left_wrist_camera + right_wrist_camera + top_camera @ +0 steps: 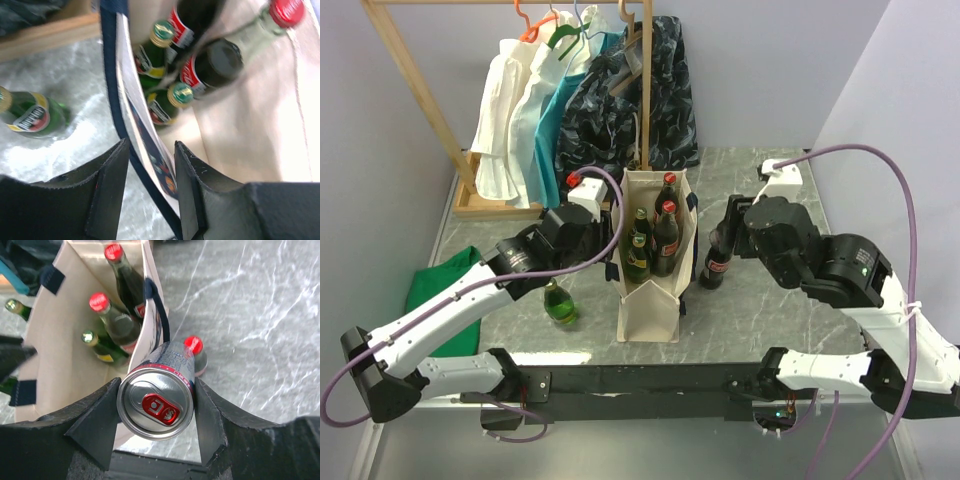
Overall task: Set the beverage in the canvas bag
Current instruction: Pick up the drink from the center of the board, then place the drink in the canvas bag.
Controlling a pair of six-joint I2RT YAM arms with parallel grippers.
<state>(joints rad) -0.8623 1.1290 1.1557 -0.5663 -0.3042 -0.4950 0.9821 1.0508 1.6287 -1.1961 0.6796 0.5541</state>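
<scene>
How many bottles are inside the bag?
4. Two red-capped bottles stand on the right side of the canvas bag, two green bottles on the left. Others might hide underneath.

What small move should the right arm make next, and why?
Probably carry the can left, over the canvas bag's rim, to the free space beside the bottles. The right gripper clamps the can just outside the bag's right wall, and the left gripper straddles the opposite rim, seemingly to steady it.
</scene>
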